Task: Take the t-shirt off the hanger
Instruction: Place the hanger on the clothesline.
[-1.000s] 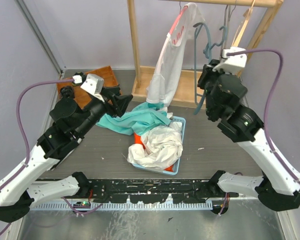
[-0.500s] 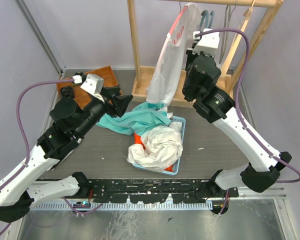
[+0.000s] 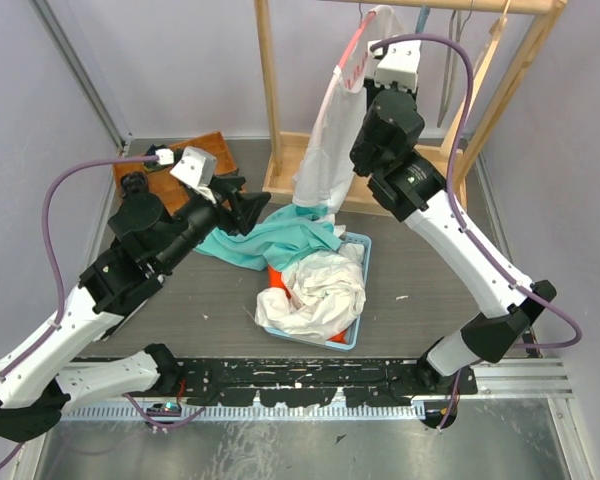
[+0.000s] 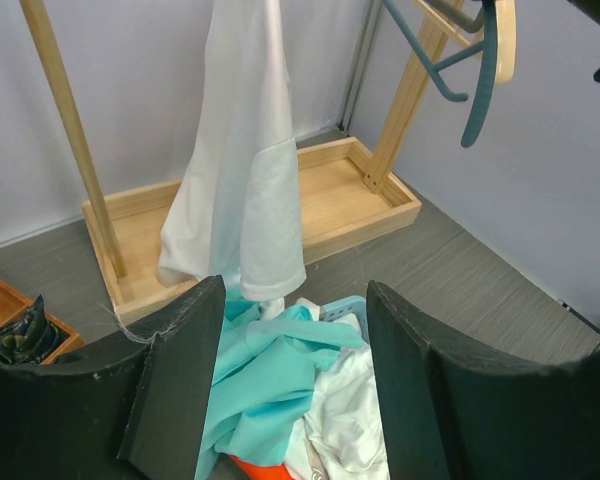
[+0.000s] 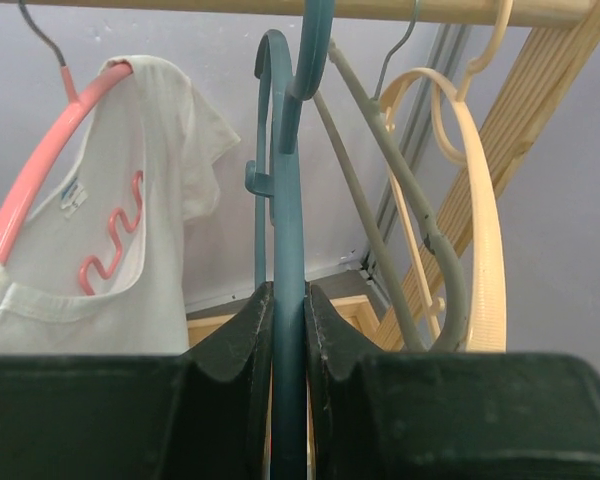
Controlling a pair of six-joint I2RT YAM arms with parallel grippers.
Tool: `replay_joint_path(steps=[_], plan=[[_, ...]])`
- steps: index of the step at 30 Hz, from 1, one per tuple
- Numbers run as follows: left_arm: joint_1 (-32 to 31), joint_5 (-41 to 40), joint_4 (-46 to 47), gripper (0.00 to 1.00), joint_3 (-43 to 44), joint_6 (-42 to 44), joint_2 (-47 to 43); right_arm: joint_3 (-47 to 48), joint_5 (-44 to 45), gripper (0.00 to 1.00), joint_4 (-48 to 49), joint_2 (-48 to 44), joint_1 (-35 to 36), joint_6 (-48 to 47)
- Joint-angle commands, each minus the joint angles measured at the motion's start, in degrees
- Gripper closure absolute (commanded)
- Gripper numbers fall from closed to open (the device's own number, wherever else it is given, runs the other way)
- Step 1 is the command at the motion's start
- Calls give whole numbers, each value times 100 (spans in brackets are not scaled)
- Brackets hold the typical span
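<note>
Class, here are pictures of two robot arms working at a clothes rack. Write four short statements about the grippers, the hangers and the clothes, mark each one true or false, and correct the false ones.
1. The right gripper is shut on the teal hanger. True.
2. The white t-shirt lies in the blue tray. False: it hangs on the pink hanger.
3. The left gripper is open and holds nothing. True.
4. The blue tray has nothing in it. False: it holds crumpled white cloth.
</note>
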Motion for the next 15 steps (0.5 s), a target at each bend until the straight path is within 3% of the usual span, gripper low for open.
replay_joint_path(steps=[1, 15], plan=[[-16, 65, -63, 35, 222, -56, -27, 545, -247, 100, 211, 19, -248, -9], [-19, 0, -154, 35, 291, 29, -43, 1684, -1073, 99, -564, 961, -1078, 544]])
